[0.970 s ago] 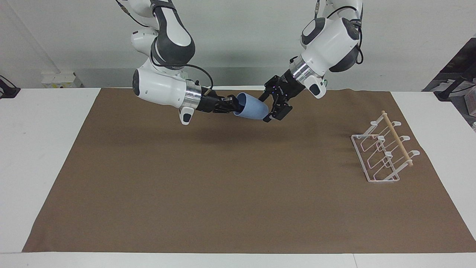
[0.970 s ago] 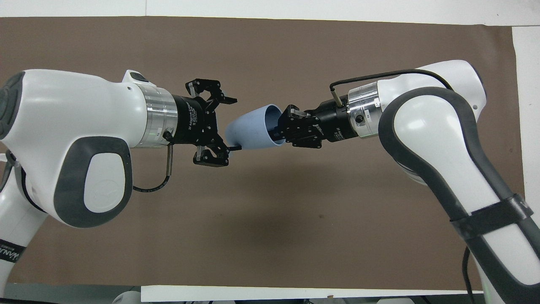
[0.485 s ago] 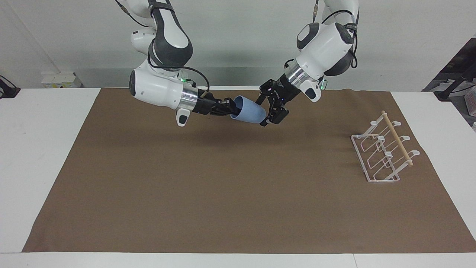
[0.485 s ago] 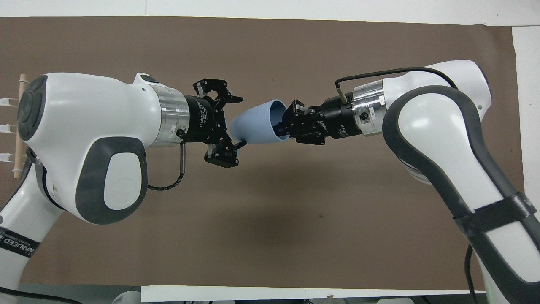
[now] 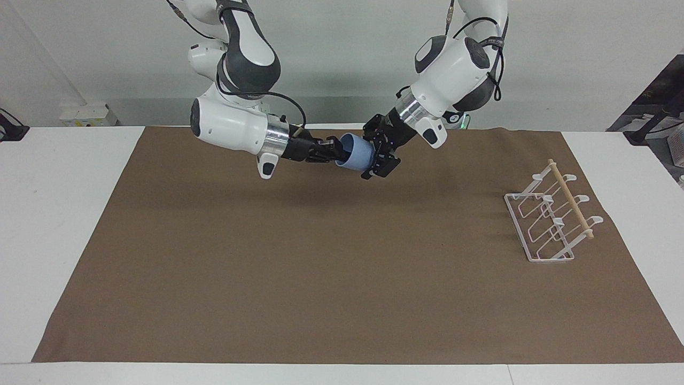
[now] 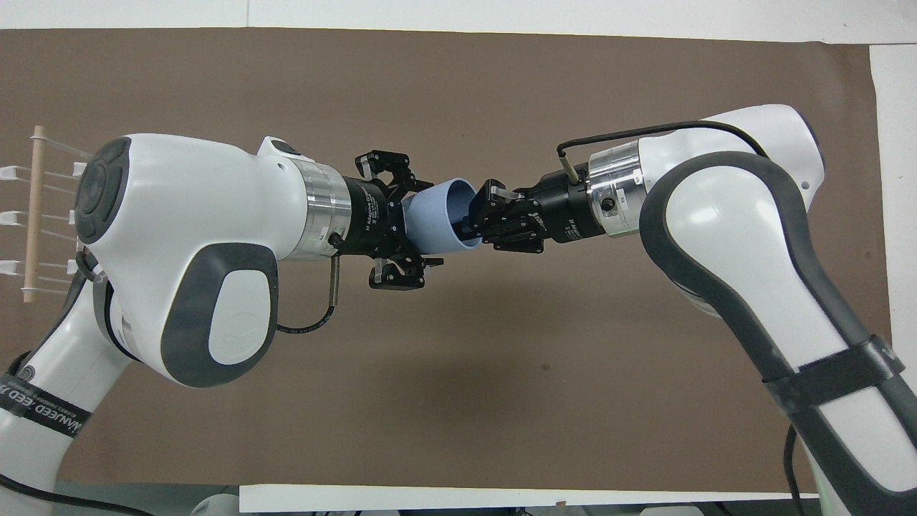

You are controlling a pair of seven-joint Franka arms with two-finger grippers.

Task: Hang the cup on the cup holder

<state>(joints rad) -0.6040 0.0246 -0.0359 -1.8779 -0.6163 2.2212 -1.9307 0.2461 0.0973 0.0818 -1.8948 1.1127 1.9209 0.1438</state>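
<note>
Brown mat, lt-blue cup (image 5: 357,155) tilted midair.

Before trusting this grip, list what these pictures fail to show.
Overhead view: the left arm covers part of the cup holder.
Both views: the left gripper hides the cup's base; contact there is unclear.
Facing view: the cup's wall hides the right gripper's inner finger.

Bright, even light from above; soft blurred arm shadows on the brown mat (image 5: 342,278); sharp focus.
</note>
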